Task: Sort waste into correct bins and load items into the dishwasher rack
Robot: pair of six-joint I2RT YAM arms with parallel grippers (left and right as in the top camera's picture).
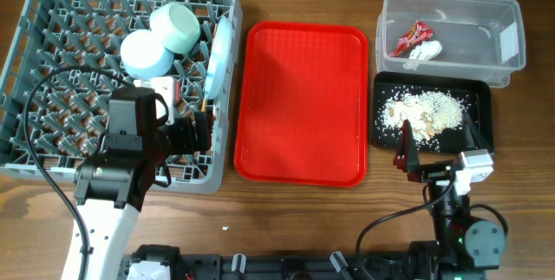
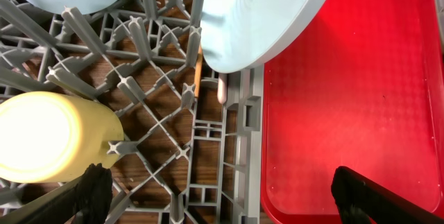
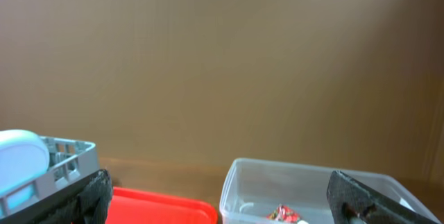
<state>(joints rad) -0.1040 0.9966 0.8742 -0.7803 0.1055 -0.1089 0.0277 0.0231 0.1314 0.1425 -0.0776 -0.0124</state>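
Observation:
The grey dishwasher rack (image 1: pixel 52 20) holds two mint bowls (image 1: pixel 176 25) (image 1: pixel 144 53), a pale mint plate (image 1: pixel 218 50) on edge and a yellow cup (image 2: pixel 48 137). A wooden chopstick (image 2: pixel 199 78) lies in the lattice under the plate (image 2: pixel 263 16). My left gripper (image 1: pixel 198 131) is open and empty over the rack's front right corner (image 2: pixel 229 203). The red wrapper (image 1: pixel 409 37) and white napkin (image 1: pixel 427 51) lie in the clear tub (image 1: pixel 512 20). Food scraps (image 1: pixel 425 111) lie in the black tray (image 1: pixel 481 89). My right gripper (image 1: pixel 438 146) is open and empty at that tray's front edge. I see no fork.
The large red tray (image 1: pixel 303 102) lies between the rack and the bins, with nothing on it. The right wrist view faces a brown wall, with the clear tub (image 3: pixel 305 182), the red tray (image 3: pixel 159 207) and the rack's corner (image 3: pixel 62 158) low in frame.

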